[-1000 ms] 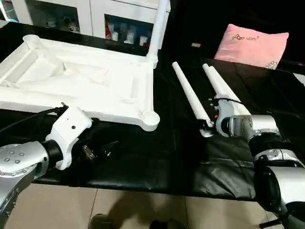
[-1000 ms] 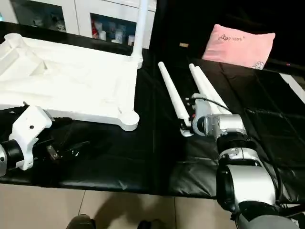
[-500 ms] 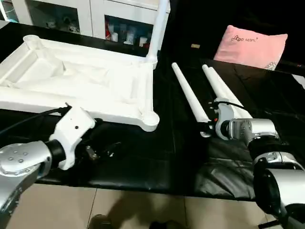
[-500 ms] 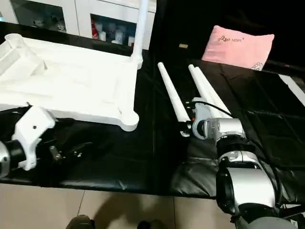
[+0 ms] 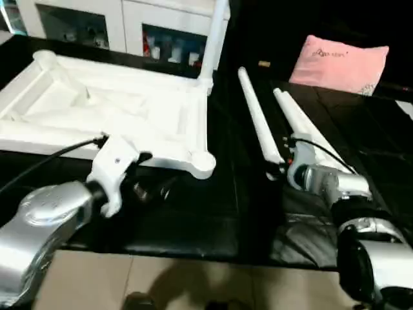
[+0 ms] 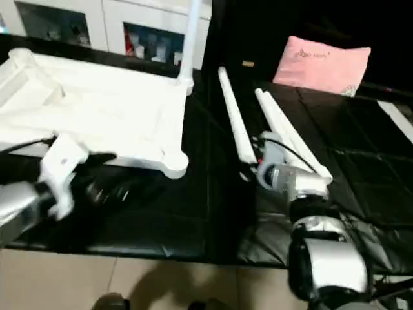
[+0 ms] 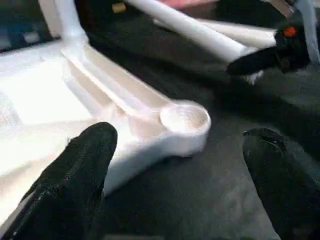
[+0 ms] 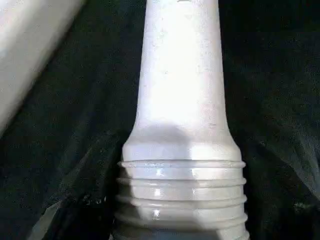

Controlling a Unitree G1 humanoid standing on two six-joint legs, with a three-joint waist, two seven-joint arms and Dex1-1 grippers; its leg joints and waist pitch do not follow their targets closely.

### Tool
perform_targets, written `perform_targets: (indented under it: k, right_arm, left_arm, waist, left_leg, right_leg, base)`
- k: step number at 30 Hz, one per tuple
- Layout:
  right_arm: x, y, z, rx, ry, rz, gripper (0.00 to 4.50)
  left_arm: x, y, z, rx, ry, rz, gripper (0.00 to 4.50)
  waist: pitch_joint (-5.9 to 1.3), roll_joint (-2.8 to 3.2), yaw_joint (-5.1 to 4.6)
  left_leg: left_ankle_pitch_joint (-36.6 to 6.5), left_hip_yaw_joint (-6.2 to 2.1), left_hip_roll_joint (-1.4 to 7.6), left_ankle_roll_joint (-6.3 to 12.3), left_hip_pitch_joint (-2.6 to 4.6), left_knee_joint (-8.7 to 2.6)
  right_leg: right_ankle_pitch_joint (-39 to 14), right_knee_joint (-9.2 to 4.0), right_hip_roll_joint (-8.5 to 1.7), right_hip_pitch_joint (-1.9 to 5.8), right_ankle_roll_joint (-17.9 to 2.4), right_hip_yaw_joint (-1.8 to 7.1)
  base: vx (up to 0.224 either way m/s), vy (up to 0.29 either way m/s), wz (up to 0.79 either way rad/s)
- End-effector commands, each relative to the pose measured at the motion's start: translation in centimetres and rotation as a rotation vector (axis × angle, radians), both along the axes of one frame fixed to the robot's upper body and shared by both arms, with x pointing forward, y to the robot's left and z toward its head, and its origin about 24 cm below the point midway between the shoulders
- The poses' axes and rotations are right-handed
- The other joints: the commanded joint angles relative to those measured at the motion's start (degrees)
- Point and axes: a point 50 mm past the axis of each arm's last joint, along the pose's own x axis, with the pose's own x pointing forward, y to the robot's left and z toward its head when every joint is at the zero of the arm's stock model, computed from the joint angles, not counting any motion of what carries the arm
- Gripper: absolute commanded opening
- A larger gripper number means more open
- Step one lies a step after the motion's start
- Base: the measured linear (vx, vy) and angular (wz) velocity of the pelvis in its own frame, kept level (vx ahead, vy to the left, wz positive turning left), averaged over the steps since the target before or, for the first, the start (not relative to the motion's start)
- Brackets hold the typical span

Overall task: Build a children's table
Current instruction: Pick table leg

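pink pillow (image 5: pixel 340 63) behind legs (image 5: pixel 258 119), cabinet (image 5: pixel 122 26) beyond tabletop (image 5: pixel 110 113)

The rectangular plastic table panel (image 5: pixel 129 116) lying underside up is plain white, ribs and round corner socket (image 7: pixel 184 119) alike. The long tapered round legs (image 5: pixel 258 119) are the same white; the one seen in the right wrist view (image 8: pixel 182 75) has faint specks and a ringed, threaded end shading to pale grey. They lie on a glossy black sheet (image 5: pixel 193 213) with creases catching light. A soft pillow (image 5: pixel 340 62) is pink with small dark lettering. The glass-door cabinet (image 5: pixel 122 19) is white, its shelves holding red, white and blue bits. The left claw (image 7: pixel 175 165) has matt black fingers (image 7: pixel 75 170); its wrist housing is white, the forearms silver. An orange dot marks the black right claw (image 7: pixel 280 47). The floor (image 5: pixel 193 278) is beige tile
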Motion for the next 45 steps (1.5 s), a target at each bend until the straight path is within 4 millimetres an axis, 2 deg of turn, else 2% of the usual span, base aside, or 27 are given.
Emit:
perform_targets:
  k: [1, 2, 4, 5, 7, 8, 9, 10, 11, 12, 13, 14, 16, 17, 18, 20, 21, 22, 23, 24, 25, 28, 30, 32, 35, 36, 45]
  right_arm:
    - [0.4, -0.9, 1.5, 0.061, -0.12, -0.062, 2.79]
    - [0.3, -0.8, 1.6, 0.081, -0.139, -0.073, 2.79]
    - [0.1, -0.7, 1.9, 0.158, -0.199, -0.093, 2.79]
    - [-0.1, -0.6, 2.2, 0.196, -0.225, -0.105, 2.79]
    - [-0.4, -0.5, 2.8, 0.268, -0.267, -0.097, 2.79]
    - [-1.0, -0.2, 3.8, 0.334, -0.338, -0.044, 2.79]
    - [-1.3, 0.0, 4.3, 0.353, -0.378, -0.017, 2.79]
    - [-1.3, 0.0, 4.3, 0.353, -0.378, -0.017, 2.79]
    - [-1.5, 0.1, 4.6, 0.364, -0.407, 0.001, 2.79]
    - [-1.5, 0.1, 4.6, 0.364, -0.407, 0.001, 2.79]
    - [-2.2, 0.3, 5.3, 0.444, -0.446, 0.041, 2.79]
    - [-2.7, 0.5, 5.8, 0.489, -0.47, 0.076, 2.79]
    - [-3.6, 0.8, 6.5, 0.556, -0.504, 0.142, 2.79]
    - [-4.5, 1.2, 7.1, 0.612, -0.528, 0.223, 2.79]
    - [-4.5, 1.2, 7.1, 0.612, -0.528, 0.224, 2.79]
    - [-5.7, 2.1, 7.7, 0.658, -0.53, 0.35, 2.79]
    - [-6.1, 2.5, 7.8, 0.67, -0.527, 0.392, 2.79]
    - [-6.1, 2.5, 7.8, 0.67, -0.527, 0.392, 2.79]
    - [-6.6, 3.0, 8.0, 0.689, -0.522, 0.455, 2.78]
    - [-6.8, 3.3, 8.1, 0.694, -0.519, 0.482, 2.78]
    - [-6.9, 3.6, 8.1, 0.698, -0.513, 0.51, 2.78]
    - [-7.3, 4.4, 8.0, 0.691, -0.492, 0.556, 2.78]
    - [-7.3, 4.5, 8.1, 0.689, -0.489, 0.562, 2.78]
    - [-7.5, 5.2, 8.2, 0.669, -0.482, 0.595, 2.78]
    - [-7.8, 5.6, 7.8, 0.607, -0.466, 0.623, 2.78]
    - [-7.9, 5.7, 7.5, 0.57, -0.453, 0.631, 2.78]
    - [-6.8, 6.2, 6.5, 0.355, -0.43, 0.573, 2.78]
  left_arm:
    - [1.0, -0.5, -0.1, -0.025, -0.022, 0.009, 4.5]
    - [1.4, -0.6, -0.2, -0.031, -0.027, 0.015, 4.5]
    - [2.4, -1.1, -0.4, -0.057, -0.042, 0.03, 4.5]
    - [2.9, -1.3, -0.3, -0.079, -0.049, 0.04, 4.5]
    - [3.6, -1.7, -0.1, -0.118, -0.059, 0.051, 4.5]
    - [4.3, -2.1, 0.1, -0.158, -0.072, 0.056, 4.5]
    - [4.6, -2.3, 0.3, -0.174, -0.078, 0.058, 4.5]
    - [4.6, -2.3, 0.3, -0.174, -0.078, 0.058, 4.5]
    - [4.9, -2.4, 0.3, -0.188, -0.082, 0.058, 4.5]
    - [4.9, -2.4, 0.3, -0.188, -0.082, 0.058, 4.5]
    - [5.5, -2.9, 0.6, -0.237, -0.091, 0.049, 4.5]
    - [5.9, -3.3, 0.9, -0.271, -0.091, 0.037, 4.5]
    - [6.5, -3.9, 1.3, -0.321, -0.091, 0.013, 4.5]
    - [6.9, -4.8, 2.3, -0.443, -0.071, -0.009, 4.5]
    - [6.9, -4.8, 2.3, -0.445, -0.071, -0.01, 4.5]
    - [7.4, -5.8, 3.7, -0.601, -0.048, -0.052, 4.5]
    - [7.5, -6.1, 4.2, -0.653, -0.037, -0.065, 4.5]
    - [7.5, -6.1, 4.2, -0.653, -0.037, -0.065, 4.5]
    - [7.6, -6.7, 4.9, -0.742, -0.009, -0.099, 4.5]
    - [7.6, -6.9, 5.2, -0.776, 0.001, -0.115, 4.5]
    - [7.6, -7.3, 5.6, -0.815, 0.018, -0.134, 4.5]
    - [7.6, -8.3, 6.1, -0.893, 0.082, -0.205, 4.5]
    - [7.6, -8.5, 6.1, -0.903, 0.1, -0.216, 4.5]
    - [7.7, -9.2, 5.9, -0.892, 0.159, -0.231, 4.5]
    - [7.8, -9.4, 5.6, -0.883, 0.176, -0.227, 4.5]
    - [7.9, -9.4, 5.6, -0.874, 0.169, -0.2, 4.21]
    - [8.4, -9.0, 6.0, -0.883, 0.168, -0.145, 3.5]
  waist:
    - [-5.09, 2.41, -0.02]
    - [-4.89, 3.27, -0.24]
    - [-4.87, 3.56, -0.34]
    - [-5.14, 4.12, -0.39]
    - [-5.11, 4.02, -0.41]
    - [-5.45, 5.31, -0.47]
    - [-5.36, 4.94, -0.54]
    - [-5.63, 4.82, -0.48]
    - [-5.78, 5.66, -0.8]
    - [-5.78, 5.66, -0.8]
    - [-5.71, 6.24, -1.36]
    - [-5.88, 5.96, -1.46]
    - [-6.03, 6.08, -1.36]
    - [-6.0, 6.04, -1.32]
    - [-6.23, 6.14, -1.14]
    - [-6.19, 4.86, -1.19]
    - [-6.17, 5.37, -0.88]
    - [-6.18, 5.33, -0.95]
    - [-6.1, 4.38, -1.13]
    - [-6.09, 4.64, -0.82]
    - [-6.08, 4.45, -0.88]
    - [-6.05, 4.59, -0.7]
    - [-6.06, 4.43, -0.66]
    - [-6.17, 4.94, -0.48]
    - [-6.17, 4.87, -0.35]
    - [-6.2, 4.82, -0.26]
    - [-6.03, 5.0, 0.07]
  left_leg:
    - [-13.46, 0.03, 0.83, -2.48, 0.06, -4.13]
    - [-15.33, 0.3, 0.77, -2.18, 0.54, -4.05]
    - [-16.19, 0.49, 0.29, -1.1, 0.8, -3.97]
    - [-15.47, 0.18, 0.33, -0.86, 0.43, -4.11]
    - [-14.81, 0.47, 0.14, -0.29, 0.53, -3.98]
    - [-13.27, 0.28, 0.23, -0.12, 0.42, -4.02]
    - [-13.28, 0.53, 0.17, 0.62, 0.52, -4.06]
    - [-12.45, 0.24, 0.42, 0.95, 0.28, -4.21]
    - [-11.39, 0.18, 0.58, 1.02, 0.14, -4.22]
    - [-11.39, 0.18, 0.58, 1.02, 0.14, -4.22]
    - [-11.47, 0.27, 0.46, 1.09, 0.13, -4.13]
    - [-11.21, 0.39, 0.25, 1.72, 0.13, -4.02]
    - [-10.43, 0.44, 0.22, 2.81, 0.11, -3.96]
    - [-9.84, 0.58, 0.11, 3.16, 0.01, -3.94]
    - [-9.07, 0.43, 0.48, 3.22, -0.07, -3.89]
    - [-7.79, 0.66, 0.39, 3.48, -0.44, -3.81]
    - [-7.15, 0.68, 0.33, 3.7, -0.45, -3.69]
    - [-6.99, 0.6, 0.46, 3.73, -0.6, -3.76]
    - [-6.81, 0.85, 0.23, 3.99, -0.68, -3.66]
    - [-6.64, 0.82, 0.28, 4.05, -0.58, -3.65]
    - [-6.59, 0.79, 0.36, 4.03, -0.6, -3.73]
    - [-6.8, 0.8, 0.47, 3.59, -0.25, -3.81]
    - [-6.47, 0.7, 0.59, 3.47, -0.31, -3.94]
    - [-6.0, 0.6, 0.67, 3.33, -0.3, -4.0]
    - [-5.95, 0.64, 0.58, 3.07, -0.37, -4.0]
    - [-5.8, 0.61, 0.63, 2.91, -0.41, -4.03]
    - [-7.97, 0.59, 0.35, 2.07, -0.31, -4.01]
  right_leg:
    - [-21.01, -5.33, -3.85, 3.84, -2.97, 3.36]
    - [-22.02, -6.28, -3.6, 3.32, -2.76, 3.27]
    - [-23.64, -6.69, -3.35, 3.48, -1.9, 3.12]
    - [-24.44, -6.24, -3.59, 4.08, -1.89, 2.99]
    - [-25.92, -7.01, -3.35, 3.86, -0.71, 2.9]
    - [-23.62, -6.63, -3.31, 4.14, -1.1, 3.0]
    - [-23.48, -7.25, -2.99, 4.05, -0.59, 2.97]
    - [-21.98, -6.66, -3.13, 4.42, -0.96, 2.9]
    - [-20.13, -6.6, -3.29, 4.43, -2.39, 2.94]
    - [-20.13, -6.6, -3.29, 4.43, -2.39, 2.94]
    - [-19.15, -6.73, -3.08, 4.38, -3.13, 2.97]
    - [-19.05, -6.7, -3.06, 4.65, -2.98, 2.96]
    - [-19.53, -6.93, -3.09, 4.72, -2.48, 2.94]
    - [-20.42, -7.19, -3.05, 4.78, -2.22, 2.8]
    - [-20.28, -7.19, -3.42, 4.84, -2.62, 2.78]
    - [-20.19, -7.18, -3.34, 4.92, -2.71, 2.76]
    - [-20.15, -7.04, -3.44, 4.89, -2.99, 2.78]
    - [-20.11, -7.05, -3.5, 4.95, -2.94, 2.76]
    - [-21.25, -7.24, -3.37, 4.94, -2.22, 2.63]
    - [-22.49, -7.35, -3.69, 4.81, -2.11, 2.65]
    - [-23.02, -7.48, -3.64, 4.75, -1.8, 2.61]
    - [-24.2, -7.74, -3.59, 4.42, -0.86, 2.51]
    - [-23.35, -7.69, -3.64, 4.47, -0.72, 2.55]
    - [-21.89, -7.52, -3.69, 4.55, -0.71, 2.65]
    - [-21.5, -7.63, -3.66, 4.66, 0.03, 2.68]
    - [-21.1, -7.49, -3.75, 4.73, -0.02, 2.74]
    - [-25.25, -8.23, -3.71, 4.56, 2.39, 2.4]
  base:
    - [0.0, 0.0, 0.0]
    - [0.0, 0.0, 0.0]
    - [0.0, 0.0, 0.0]
    - [0.0, 0.0, 0.0]
    - [0.0, 0.0, 0.0]
    - [0.0, 0.0, 0.0]
    - [0.0, 0.0, 0.0]
    - [0.0, 0.0, 0.0]
    - [0.0, 0.0, 0.0]
    - [0.0, 0.0, 0.0]
    - [0.0, 0.0, 0.0]
    - [0.0, 0.0, 0.0]
    - [0.0, 0.0, 0.0]
    - [0.0, 0.0, 0.0]
    - [0.0, 0.0, 0.0]
    - [0.0, 0.0, 0.0]
    - [0.0, 0.0, 0.0]
    - [0.0, 0.0, 0.0]
    - [0.0, 0.0, 0.0]
    - [0.0, 0.0, 0.0]
    - [0.0, 0.0, 0.0]
    - [0.0, 0.0, 0.0]
    - [0.0, 0.0, 0.0]
    - [0.0, 0.0, 0.0]
    - [0.0, 0.0, 0.0]
    - [0.0, 0.0, 0.0]
    - [0.0, 0.0, 0.0]
